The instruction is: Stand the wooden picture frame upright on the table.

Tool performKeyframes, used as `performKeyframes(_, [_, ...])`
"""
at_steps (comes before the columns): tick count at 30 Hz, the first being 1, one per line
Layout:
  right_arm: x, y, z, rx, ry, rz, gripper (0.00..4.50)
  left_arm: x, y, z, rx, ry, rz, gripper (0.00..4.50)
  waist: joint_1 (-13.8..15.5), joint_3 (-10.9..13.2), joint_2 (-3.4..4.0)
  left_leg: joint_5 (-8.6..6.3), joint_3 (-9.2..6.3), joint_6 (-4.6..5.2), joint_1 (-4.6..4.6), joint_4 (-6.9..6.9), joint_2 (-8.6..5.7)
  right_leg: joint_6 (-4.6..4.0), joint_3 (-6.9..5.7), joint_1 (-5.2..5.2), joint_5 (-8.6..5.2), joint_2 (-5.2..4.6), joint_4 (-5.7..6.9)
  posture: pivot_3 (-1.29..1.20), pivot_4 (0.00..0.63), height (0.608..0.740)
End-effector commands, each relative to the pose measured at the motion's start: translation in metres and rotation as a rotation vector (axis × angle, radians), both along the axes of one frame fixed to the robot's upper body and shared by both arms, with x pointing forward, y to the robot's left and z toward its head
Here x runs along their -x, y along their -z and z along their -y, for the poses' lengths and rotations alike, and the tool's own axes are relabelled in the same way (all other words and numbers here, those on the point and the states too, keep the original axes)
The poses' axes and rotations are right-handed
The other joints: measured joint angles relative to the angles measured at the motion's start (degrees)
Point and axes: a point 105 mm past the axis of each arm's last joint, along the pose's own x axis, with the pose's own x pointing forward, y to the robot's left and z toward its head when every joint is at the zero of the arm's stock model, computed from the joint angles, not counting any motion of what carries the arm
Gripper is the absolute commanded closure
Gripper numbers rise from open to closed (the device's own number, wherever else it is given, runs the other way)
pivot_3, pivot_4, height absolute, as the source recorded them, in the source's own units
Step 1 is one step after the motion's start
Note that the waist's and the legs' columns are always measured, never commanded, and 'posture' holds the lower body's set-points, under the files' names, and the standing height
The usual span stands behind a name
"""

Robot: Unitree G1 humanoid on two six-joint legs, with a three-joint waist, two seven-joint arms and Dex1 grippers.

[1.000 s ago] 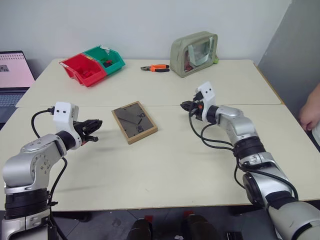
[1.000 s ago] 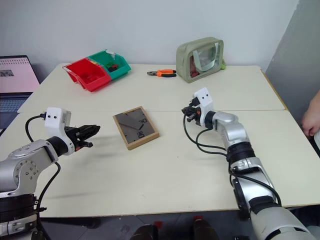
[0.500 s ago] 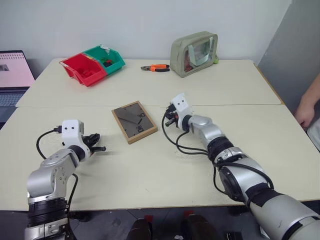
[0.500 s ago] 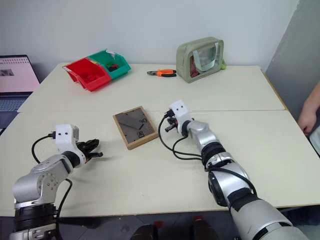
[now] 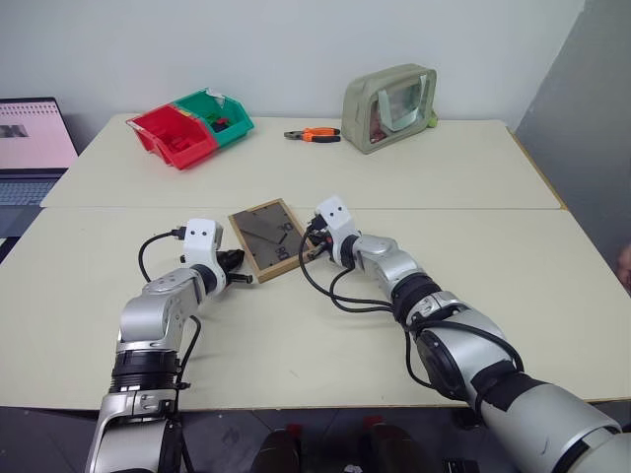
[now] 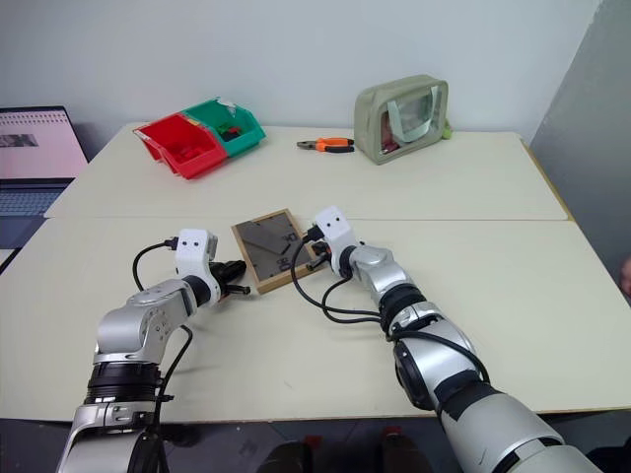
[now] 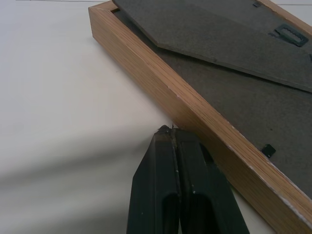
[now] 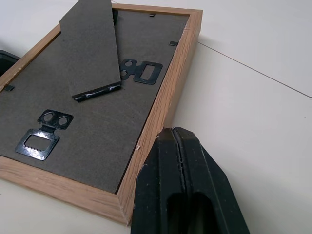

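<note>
Bright even indoor light, soft shadows, sharp focus, no glare

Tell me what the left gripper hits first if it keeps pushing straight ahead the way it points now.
Most likely the wooden picture frame: the shut left gripper has its tip right at the frame's light-wood side edge, low over the table. Whether they already touch is unclear.

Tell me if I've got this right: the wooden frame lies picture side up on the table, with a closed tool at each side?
Not quite. The wooden frame lies back side up: the right wrist view shows its dark backing panel, stand leg and metal hangers. The rest holds: it lies on the table, with the shut left tool and right tool at either side.
</note>
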Motion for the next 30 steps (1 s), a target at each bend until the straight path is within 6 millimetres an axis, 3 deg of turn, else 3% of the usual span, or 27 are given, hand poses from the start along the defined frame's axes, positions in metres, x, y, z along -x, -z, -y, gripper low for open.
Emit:
performKeyframes(1, [0.008,-0.015,-0.018,-0.061,-0.077,0.023,4.5,0.005,0.01,0.033,0.001,0.134,-0.052,4.47,-0.01,0.0,0.0,0.0,0.0,0.0,0.0,0.0,0.0,0.0,0.0,0.0,0.0,0.0,0.0,0.0,0.15,0.74])
performKeyframes(12, [0.03,-0.013,-0.014,-0.109,-0.143,-0.012,4.5,0.017,0.016,0.055,-0.183,0.285,-0.068,4.47,-0.01,-0.03,0.05,0.0,0.01,0.0,0.02,-0.01,0.0,0.0,0.02,0.01,0.0,0.0,-0.01,0.0,0.15,0.74])
performKeyframes(22, [0.082,-0.007,0.014,-0.084,-0.247,-0.078,4.5,0.059,0.023,0.076,-0.212,0.458,-0.14,4.47,0.03,-0.05,0.08,0.0,0.01,0.01,0.01,-0.01,-0.01,0.02,0.05,0.02,-0.01,0.01,-0.03,0.0,0.15,0.74])
performKeyframes(30, [0.108,-0.015,0.03,-0.06,-0.266,-0.088,4.5,0.088,0.022,0.082,-0.246,0.581,-0.191,4.47,-0.21,-0.06,0.11,-0.01,0.05,0.01,0.07,-0.03,-0.02,0.03,0.08,0.05,-0.03,0.06,-0.07,0.0,0.15,0.74])
